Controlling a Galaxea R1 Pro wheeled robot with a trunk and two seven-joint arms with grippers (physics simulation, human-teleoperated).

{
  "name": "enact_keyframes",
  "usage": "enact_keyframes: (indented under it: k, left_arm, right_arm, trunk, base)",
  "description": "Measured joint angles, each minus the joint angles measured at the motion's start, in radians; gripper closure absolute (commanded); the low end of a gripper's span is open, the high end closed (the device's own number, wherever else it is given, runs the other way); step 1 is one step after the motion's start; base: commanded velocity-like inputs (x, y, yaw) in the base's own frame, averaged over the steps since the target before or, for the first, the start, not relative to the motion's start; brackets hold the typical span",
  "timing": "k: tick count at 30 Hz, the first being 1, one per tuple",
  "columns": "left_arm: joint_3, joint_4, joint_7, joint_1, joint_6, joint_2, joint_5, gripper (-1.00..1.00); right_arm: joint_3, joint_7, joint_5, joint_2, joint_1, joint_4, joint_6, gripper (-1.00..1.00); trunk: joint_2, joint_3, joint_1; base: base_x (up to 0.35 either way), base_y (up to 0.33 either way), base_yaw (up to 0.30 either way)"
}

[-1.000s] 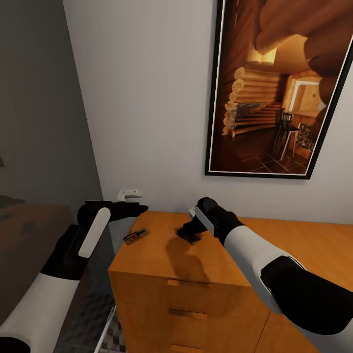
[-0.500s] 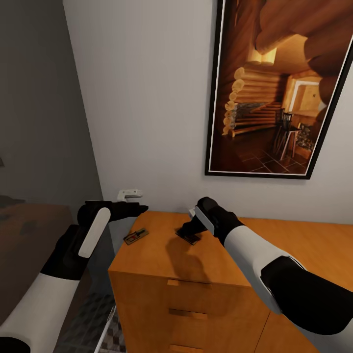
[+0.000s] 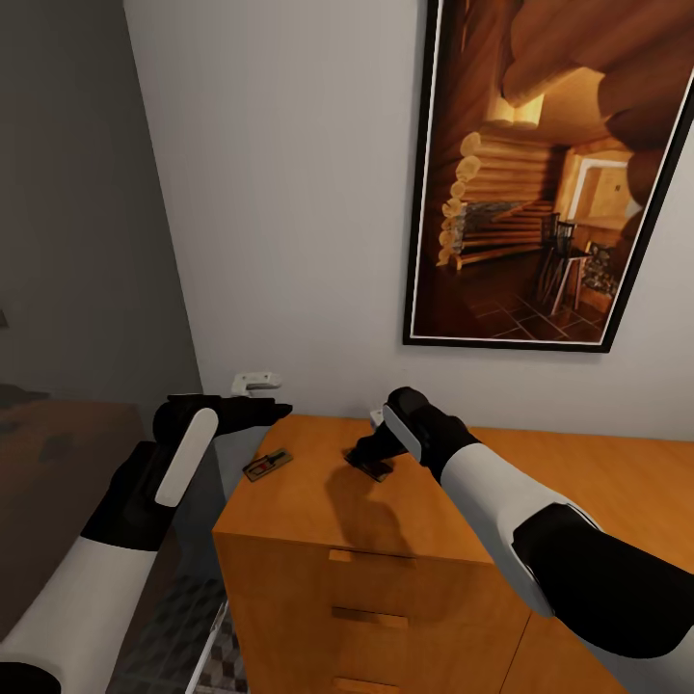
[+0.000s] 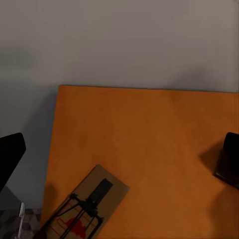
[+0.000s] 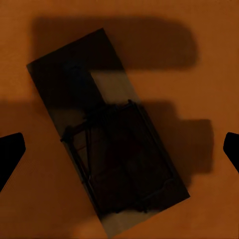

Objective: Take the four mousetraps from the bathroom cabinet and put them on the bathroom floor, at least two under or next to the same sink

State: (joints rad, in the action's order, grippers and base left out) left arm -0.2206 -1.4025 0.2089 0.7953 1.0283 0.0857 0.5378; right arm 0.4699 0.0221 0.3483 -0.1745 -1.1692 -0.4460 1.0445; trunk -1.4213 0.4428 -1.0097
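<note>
Two mousetraps lie on top of the orange-brown cabinet (image 3: pixel 318 520). One mousetrap (image 3: pixel 267 466) rests near the cabinet's left edge, and it also appears as a tan trap with a red mark (image 4: pixel 82 209) in the left wrist view. My left gripper (image 3: pixel 280 411) (image 4: pixel 119 159) hovers open above and behind it, clear of the trap. The other mousetrap (image 3: pixel 372 469) (image 5: pixel 109 144) lies dark in shadow directly below my right gripper (image 3: pixel 371 451) (image 5: pixel 119 149). That gripper is open, with its fingertips (image 5: pixel 11 152) spread wide on either side of the trap.
A large framed log-cabin picture (image 3: pixel 549 173) hangs on the white wall behind the cabinet. A small white part of my left gripper sits left of the cabinet. Drawer fronts with recessed handles (image 3: pixel 371 557) face me. Patterned bathroom floor (image 3: pixel 207 641) appears in the gap at the cabinet's left.
</note>
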Motion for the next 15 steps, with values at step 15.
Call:
enact_keyframes:
  k: [15]
  left_arm:
    - [0.0, 0.0, 0.0, 0.0, 0.0, -0.001, -0.001, -1.0]
  right_arm:
    - [-0.002, 0.012, 0.001, 0.0, 0.0, 0.012, 0.0, -1.0]
  trunk:
    - [0.0, 0.0, 0.0]
  base:
    - [0.0, 0.0, 0.0]
